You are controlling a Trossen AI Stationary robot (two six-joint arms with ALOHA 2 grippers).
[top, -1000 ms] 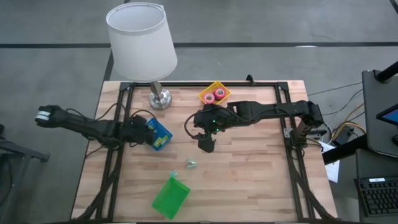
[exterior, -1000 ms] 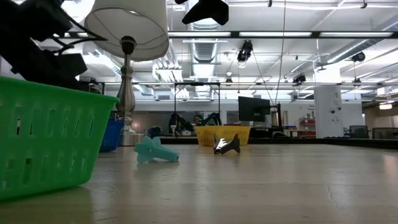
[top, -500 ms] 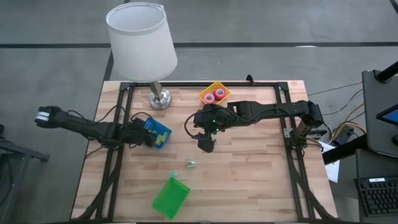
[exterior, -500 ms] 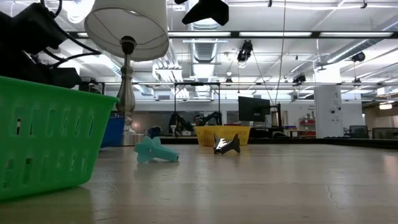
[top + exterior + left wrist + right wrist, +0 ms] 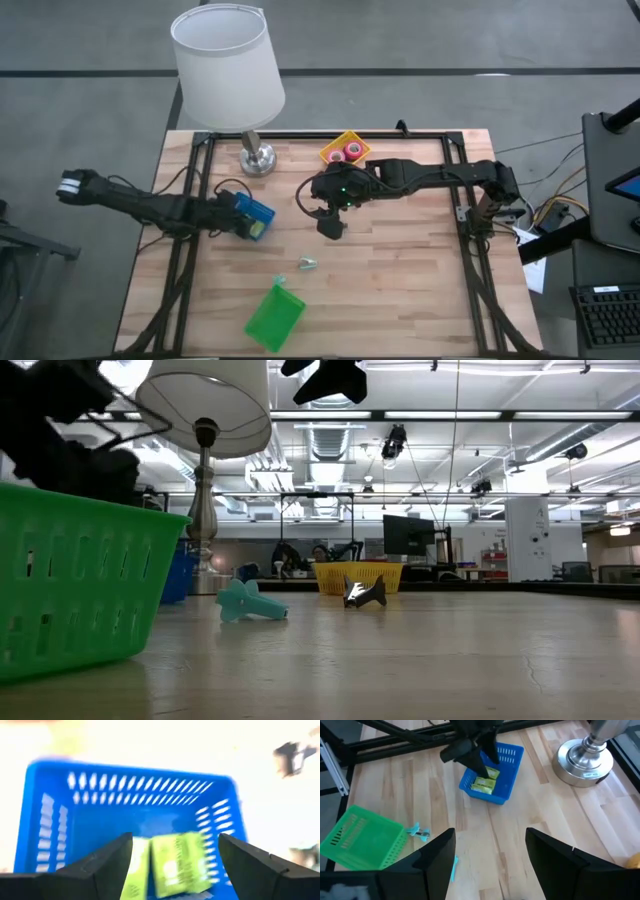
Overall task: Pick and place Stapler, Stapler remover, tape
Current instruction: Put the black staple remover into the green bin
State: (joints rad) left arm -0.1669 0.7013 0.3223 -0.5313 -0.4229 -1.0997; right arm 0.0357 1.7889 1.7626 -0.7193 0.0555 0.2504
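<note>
- Left gripper (image 5: 232, 213): fingers spread wide, empty, poised over the blue basket (image 5: 255, 215) holding lime-green oblong pieces (image 5: 172, 862)
- Right gripper (image 5: 331, 226): raised mid-table, fingers parted, empty
- Tape (image 5: 345, 153): pink rolls in the yellow basket (image 5: 358, 141)
- Stapler remover (image 5: 307, 263): on bare wood beside the green basket (image 5: 274, 316)
- Teal item (image 5: 248, 602), probably the stapler: lies nearby
- Advice: centre the fingers over the remover, descend straight, close across its narrow body

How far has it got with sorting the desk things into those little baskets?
Two pink tape rolls lie in the yellow basket, and lime-green pieces in the blue basket. The left gripper is open at the blue basket; the right gripper hangs open mid-table. A small teal item and a metal piece lie loose on the table, and the green basket looks empty.
</note>
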